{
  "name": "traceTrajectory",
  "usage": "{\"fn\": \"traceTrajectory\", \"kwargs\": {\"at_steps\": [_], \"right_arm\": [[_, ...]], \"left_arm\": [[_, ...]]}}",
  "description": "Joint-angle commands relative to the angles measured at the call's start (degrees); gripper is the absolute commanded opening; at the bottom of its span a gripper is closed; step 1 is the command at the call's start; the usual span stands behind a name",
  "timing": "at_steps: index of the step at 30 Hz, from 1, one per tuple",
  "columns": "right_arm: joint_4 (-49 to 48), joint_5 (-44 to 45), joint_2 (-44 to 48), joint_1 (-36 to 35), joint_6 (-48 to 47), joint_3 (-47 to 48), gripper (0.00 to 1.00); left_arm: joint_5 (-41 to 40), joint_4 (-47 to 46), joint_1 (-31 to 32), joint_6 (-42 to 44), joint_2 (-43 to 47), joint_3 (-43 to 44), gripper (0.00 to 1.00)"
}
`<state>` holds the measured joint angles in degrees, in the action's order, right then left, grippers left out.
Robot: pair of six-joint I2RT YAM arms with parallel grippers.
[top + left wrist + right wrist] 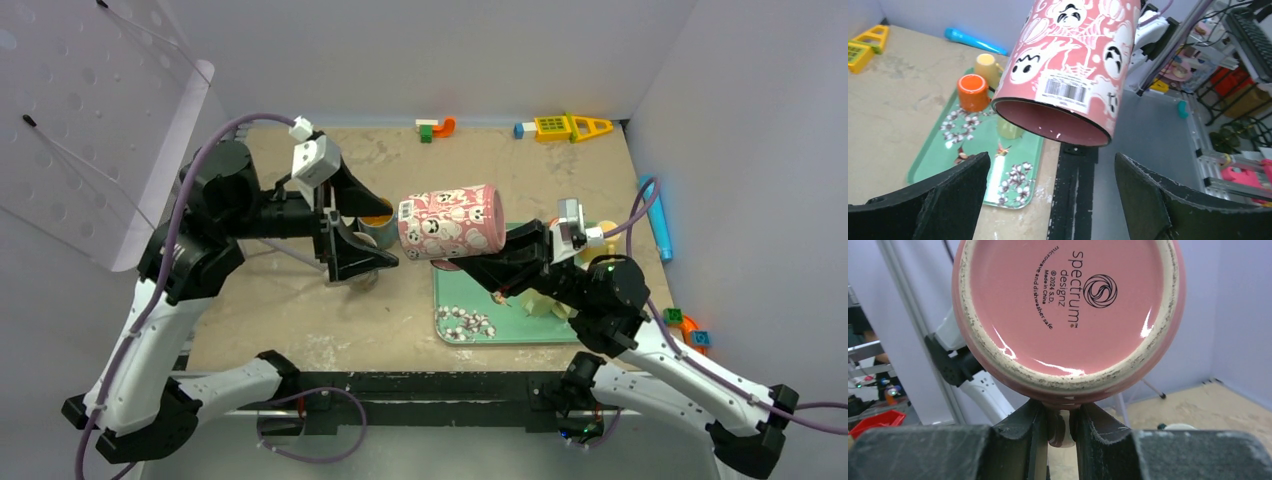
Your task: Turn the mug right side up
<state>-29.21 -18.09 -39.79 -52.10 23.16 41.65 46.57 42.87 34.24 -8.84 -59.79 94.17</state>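
So the pink mug is hanging sideways in the air over the green tray, open end toward the left gripper — that one's spread wide, just beside it, not touching. Right gripper is pinching the handle. I'd roll the right wrist slowly till the opening faces up — a pinch that thin could let it swing.
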Motion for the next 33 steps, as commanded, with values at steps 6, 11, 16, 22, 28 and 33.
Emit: {"fn": "traceTrajectory", "kwargs": {"at_steps": [6, 11, 16, 22, 28, 33], "right_arm": [[-18.0, -4.0, -6.5, -2.4, 0.4, 5.2, 0.0], [-17.1, -0.3, -7.7, -2.7, -2.2, 5.1, 0.0], [-14.5, 1.1, -11.1, -2.7, -2.3, 6.0, 0.0], [-13.2, 2.3, -13.0, -2.7, -3.0, 4.5, 0.0], [-3.5, 8.1, -11.3, -2.7, -3.8, 4.8, 0.51], [13.8, 22.7, -8.1, -2.6, -3.9, 6.2, 0.89]], "left_arm": [[17.1, -15.3, -0.3, -16.8, -4.1, -1.2, 0.9], [19.8, -18.9, -0.3, -20.5, -3.5, -2.4, 0.67], [18.7, -17.9, -0.2, -21.2, -3.7, -1.3, 0.3], [14.0, -15.0, -0.9, -18.8, -2.9, -2.7, 0.0], [0.0, -3.9, -1.7, -6.9, -1.4, -1.2, 0.0], [-20.3, 6.7, -1.6, 9.4, -1.1, -0.4, 0.0]]}}
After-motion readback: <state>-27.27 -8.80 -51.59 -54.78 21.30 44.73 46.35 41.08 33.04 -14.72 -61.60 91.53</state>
